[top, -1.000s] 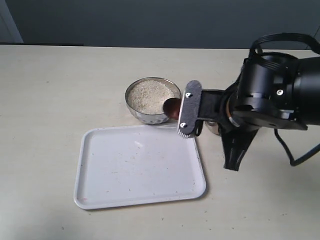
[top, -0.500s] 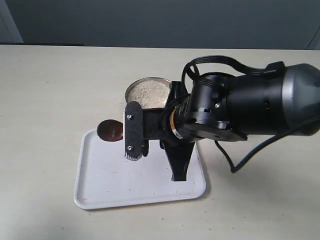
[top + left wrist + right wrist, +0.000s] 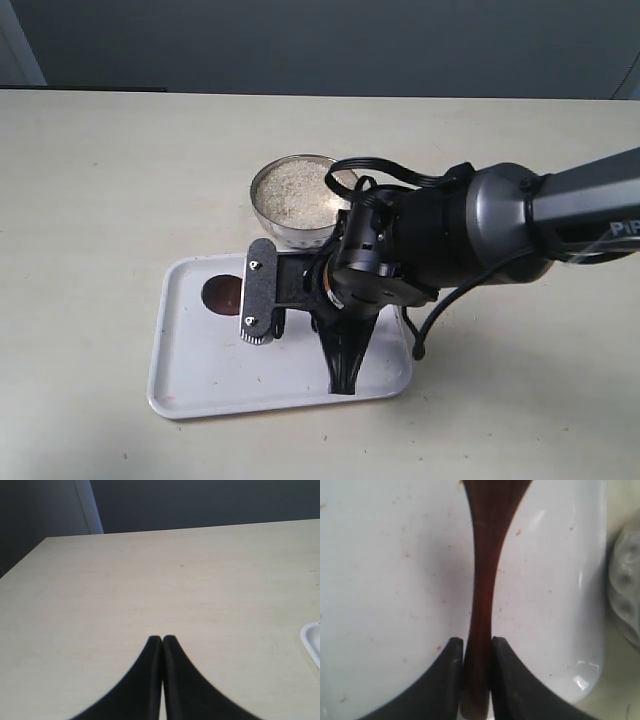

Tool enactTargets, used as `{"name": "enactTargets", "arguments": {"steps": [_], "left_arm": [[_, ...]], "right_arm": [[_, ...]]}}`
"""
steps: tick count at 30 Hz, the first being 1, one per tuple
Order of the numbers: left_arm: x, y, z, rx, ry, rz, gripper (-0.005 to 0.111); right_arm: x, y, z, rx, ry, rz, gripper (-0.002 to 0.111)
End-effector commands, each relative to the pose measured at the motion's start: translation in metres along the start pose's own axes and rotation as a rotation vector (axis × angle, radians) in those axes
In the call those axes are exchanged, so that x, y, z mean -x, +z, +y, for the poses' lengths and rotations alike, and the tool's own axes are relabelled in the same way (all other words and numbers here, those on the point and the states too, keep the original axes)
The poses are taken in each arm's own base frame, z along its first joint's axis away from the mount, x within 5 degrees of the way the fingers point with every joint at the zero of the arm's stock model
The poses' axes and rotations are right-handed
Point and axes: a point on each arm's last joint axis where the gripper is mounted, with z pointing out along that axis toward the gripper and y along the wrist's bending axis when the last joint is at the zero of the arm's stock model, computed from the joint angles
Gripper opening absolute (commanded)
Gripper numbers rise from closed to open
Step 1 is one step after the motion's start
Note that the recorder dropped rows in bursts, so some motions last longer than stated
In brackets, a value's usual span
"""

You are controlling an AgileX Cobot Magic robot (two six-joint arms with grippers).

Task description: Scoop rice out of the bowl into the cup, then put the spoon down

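The steel bowl [image 3: 295, 195] holds white rice [image 3: 297, 190] just behind the white tray [image 3: 200, 385]. My right gripper [image 3: 262, 302] hangs low over the tray, shut on the handle of the dark reddish-brown spoon [image 3: 222, 294], whose oval bowl rests at the tray's left part. In the right wrist view the slim spoon handle [image 3: 482, 590] runs out from between the fingers of the right gripper [image 3: 476, 647] over the tray [image 3: 385, 580]. The cup is hidden behind the right arm. My left gripper [image 3: 162, 639] is shut with nothing in it, over bare table.
The black right arm [image 3: 430, 245] covers the tray's right side and the table beside it. A shiny steel wall [image 3: 625, 590] shows past the tray's rim in the right wrist view. A tray corner [image 3: 312, 637] shows at the left wrist view's edge.
The right arm has swung left from the bowl to over the tray and then sunk lower. The spoon's bowl has come down from above the tray's rim to its floor.
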Motion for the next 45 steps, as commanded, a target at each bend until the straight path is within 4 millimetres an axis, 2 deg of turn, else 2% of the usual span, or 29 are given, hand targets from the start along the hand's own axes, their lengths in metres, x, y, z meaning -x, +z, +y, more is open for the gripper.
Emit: {"name": "enactTargets", "arguments": {"steps": [1, 6, 8, 11, 13, 16, 19, 22, 26, 27, 32, 36, 41, 45], "left_arm": [[0.003, -0.001, 0.0, -0.001, -0.003, -0.015, 0.001], [0.003, -0.001, 0.0, -0.001, -0.003, -0.015, 0.001], [0.003, -0.001, 0.0, -0.001, -0.003, -0.015, 0.001], [0.003, -0.001, 0.0, -0.001, -0.003, -0.015, 0.001], [0.004, -0.001, 0.0, -0.001, -0.003, -0.017, 0.001], [0.004, -0.001, 0.0, -0.001, -0.003, -0.017, 0.001], [0.004, -0.001, 0.0, -0.001, -0.003, -0.017, 0.001], [0.004, -0.001, 0.0, -0.001, -0.003, -0.017, 0.001], [0.004, -0.001, 0.0, -0.001, -0.003, -0.017, 0.001], [0.004, -0.001, 0.0, -0.001, -0.003, -0.017, 0.001], [0.004, -0.001, 0.0, -0.001, -0.003, -0.017, 0.001], [0.004, -0.001, 0.0, -0.001, -0.003, -0.017, 0.001], [0.004, -0.001, 0.0, -0.001, -0.003, -0.017, 0.001], [0.004, -0.001, 0.0, -0.001, -0.003, -0.017, 0.001]], "right_arm": [[0.002, -0.001, 0.0, 0.0, 0.047, -0.002, -0.001], [0.001, -0.001, 0.0, 0.001, 0.057, 0.0, -0.001], [0.001, -0.001, 0.0, 0.004, 0.059, 0.008, 0.003], [0.0, -0.001, 0.0, 0.005, 0.059, 0.012, 0.019], [0.0, -0.001, 0.0, 0.005, 0.057, 0.017, 0.034], [-0.001, -0.001, 0.0, 0.006, 0.077, 0.021, 0.052], [-0.001, -0.003, 0.0, 0.003, 0.099, 0.026, 0.051], [-0.003, -0.013, -0.003, -0.008, 0.109, 0.036, 0.038], [-0.01, -0.044, -0.01, -0.04, 0.132, 0.055, 0.01], [-0.011, -0.055, -0.013, -0.054, 0.14, 0.051, 0.0], [-0.027, -0.113, -0.027, -0.196, 0.316, 0.005, 0.0], [-0.051, -0.156, -0.035, -0.371, 0.463, 0.014, 0.0], [-0.084, -0.197, -0.03, -0.469, 0.563, 0.045, 0.0], [-0.104, -0.229, -0.021, -0.488, 0.651, -0.005, 0.0]]}}
